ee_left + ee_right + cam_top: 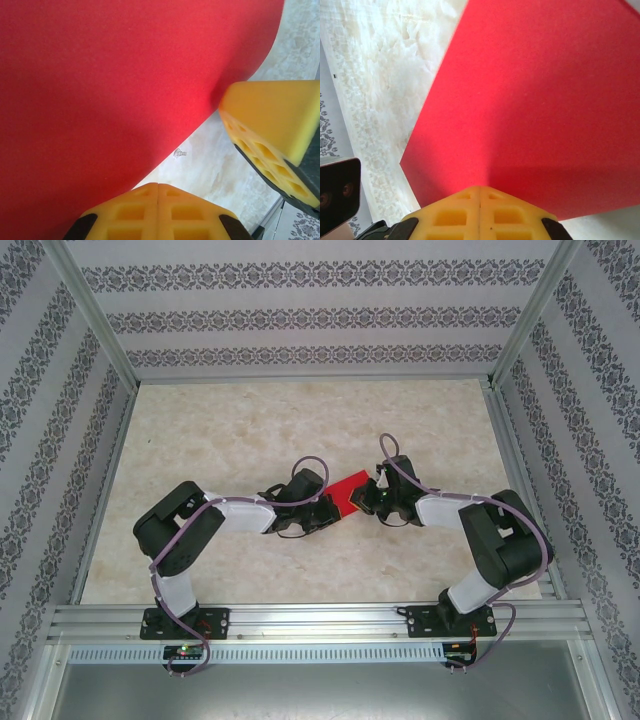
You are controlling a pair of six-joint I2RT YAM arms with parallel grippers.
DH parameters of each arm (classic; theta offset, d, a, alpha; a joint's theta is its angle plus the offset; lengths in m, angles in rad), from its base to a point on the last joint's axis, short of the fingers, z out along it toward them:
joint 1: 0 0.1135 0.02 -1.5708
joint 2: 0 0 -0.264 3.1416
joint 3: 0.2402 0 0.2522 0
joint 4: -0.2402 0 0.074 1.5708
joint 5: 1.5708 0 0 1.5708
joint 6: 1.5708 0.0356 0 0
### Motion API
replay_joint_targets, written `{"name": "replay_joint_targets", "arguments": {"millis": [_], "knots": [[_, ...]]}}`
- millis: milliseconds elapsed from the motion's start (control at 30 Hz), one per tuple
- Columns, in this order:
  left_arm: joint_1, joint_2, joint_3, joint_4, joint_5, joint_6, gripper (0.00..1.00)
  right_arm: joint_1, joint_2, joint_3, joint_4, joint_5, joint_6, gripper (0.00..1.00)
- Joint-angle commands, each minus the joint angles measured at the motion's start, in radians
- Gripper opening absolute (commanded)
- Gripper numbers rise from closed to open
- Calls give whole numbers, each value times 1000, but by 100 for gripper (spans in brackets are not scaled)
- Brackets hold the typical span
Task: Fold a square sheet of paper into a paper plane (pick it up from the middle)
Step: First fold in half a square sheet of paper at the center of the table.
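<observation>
I have both arms bent inward, elbows out, meeting over the middle of the desk (230, 440). My left hand (158, 186) is pinched shut on one edge of the square sheet of paper (350, 490). My right hand (479, 189) is clamped on the opposite edge, red face showing.

arms (245, 512): black joints, white links | cables (305, 459): purple | claw pads (450, 217): yellow
</observation>
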Motion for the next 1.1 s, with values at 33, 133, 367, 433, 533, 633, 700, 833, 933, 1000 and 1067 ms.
{"name": "replay_joint_targets", "arguments": {"millis": [33,133,367,433,533,633,700,833,933,1000,1067], "knots": [[-12,4,22,32,-45,-30,0,15,27,-29,52,-26,-33,0],[-12,4,17,37,-51,-38,0,26,30,-32,59,-21,-34,0],[-14,6,17,45,-52,-41,0,32,71,-29,54,-4,-41,0],[-14,10,20,50,-51,-38,0,33,84,-29,58,-3,-39,0],[-14,27,30,56,-44,-41,0,33,94,-31,65,-3,-34,0],[-14,43,45,57,-42,-36,0,33,91,-34,64,-3,-34,0],[-14,52,59,42,-47,-31,0,33,85,-34,59,-1,-36,0],[-14,62,67,20,-63,-23,0,31,81,-32,56,-5,-41,0],[-14,75,72,6,-66,-24,0,32,76,-33,57,-9,-41,0],[-15,80,72,-2,-63,-30,0,30,72,-32,56,-10,-41,0],[-14,85,69,-15,-64,-35,0,30,63,-32,60,-12,-41,0]]}}
